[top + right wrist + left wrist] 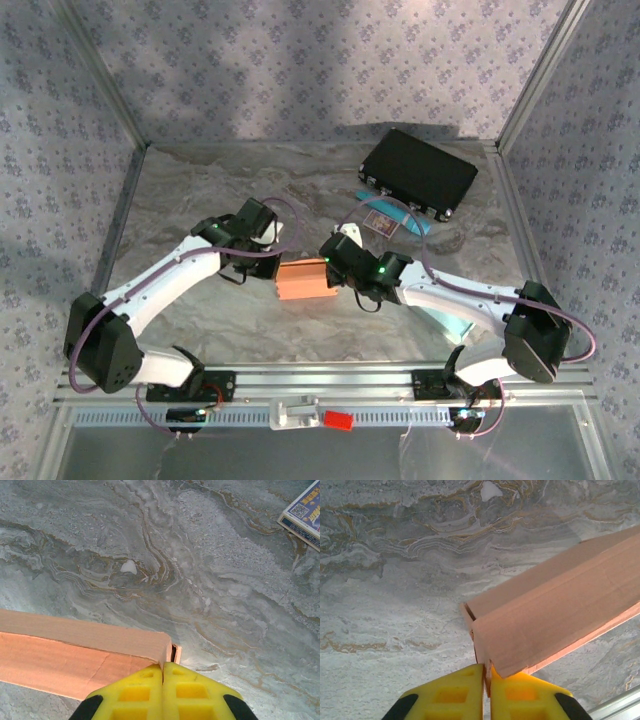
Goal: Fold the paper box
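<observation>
The orange paper box [305, 280] is held up above the marbled table between my two grippers, its long side running left to right. My left gripper [279, 268] is at the box's left end. In the left wrist view its yellow fingers [452, 695] are shut on a thin cardboard flap at the corner of the box [555, 615]. My right gripper [334, 270] is at the right end. In the right wrist view its fingers [192, 692] are pressed together on the edge of the end wall of the box [75, 652], where a small flap stands slightly ajar.
A black case [418, 173] lies at the back right, with a printed card [382, 221] and a blue sheet just in front of it; the card's corner [305, 510] is beyond the right gripper. Patterned walls enclose the table, and an aluminium rail [320, 380] runs along the near edge.
</observation>
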You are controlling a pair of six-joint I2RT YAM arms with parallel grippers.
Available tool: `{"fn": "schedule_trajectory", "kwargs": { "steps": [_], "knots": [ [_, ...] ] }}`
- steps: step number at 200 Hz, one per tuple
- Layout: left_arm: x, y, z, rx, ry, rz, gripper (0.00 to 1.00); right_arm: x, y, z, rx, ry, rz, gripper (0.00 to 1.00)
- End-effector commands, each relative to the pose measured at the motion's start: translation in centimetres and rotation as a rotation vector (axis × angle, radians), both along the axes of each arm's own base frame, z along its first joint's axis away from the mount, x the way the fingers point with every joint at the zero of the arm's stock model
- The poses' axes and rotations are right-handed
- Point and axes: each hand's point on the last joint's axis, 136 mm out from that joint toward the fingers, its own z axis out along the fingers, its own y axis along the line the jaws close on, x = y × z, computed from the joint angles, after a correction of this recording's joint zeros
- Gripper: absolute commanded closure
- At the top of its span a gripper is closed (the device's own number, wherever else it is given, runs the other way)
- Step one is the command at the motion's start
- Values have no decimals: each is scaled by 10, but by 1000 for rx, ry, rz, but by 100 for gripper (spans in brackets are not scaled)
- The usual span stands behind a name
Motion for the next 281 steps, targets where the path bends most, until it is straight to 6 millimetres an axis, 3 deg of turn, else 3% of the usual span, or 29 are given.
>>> {"fn": "schedule_trajectory", "kwargs": {
  "steps": [1, 137, 235, 281],
  "knots": [
    [3, -2, 4, -3, -17, 5, 92, -4, -5, -6, -23, 17, -15, 100],
    [-8, -9, 8, -107, 155, 251, 97, -2, -1, -7, -26, 20, -18, 100],
    [-4, -11, 10, -133, 254, 319, 96, -2, -1, -6, -28, 18, -19, 100],
    [-5, -10, 0, -134, 235, 297, 97, -2, -2, -8, -27, 20, -21, 100]
  ]
}}
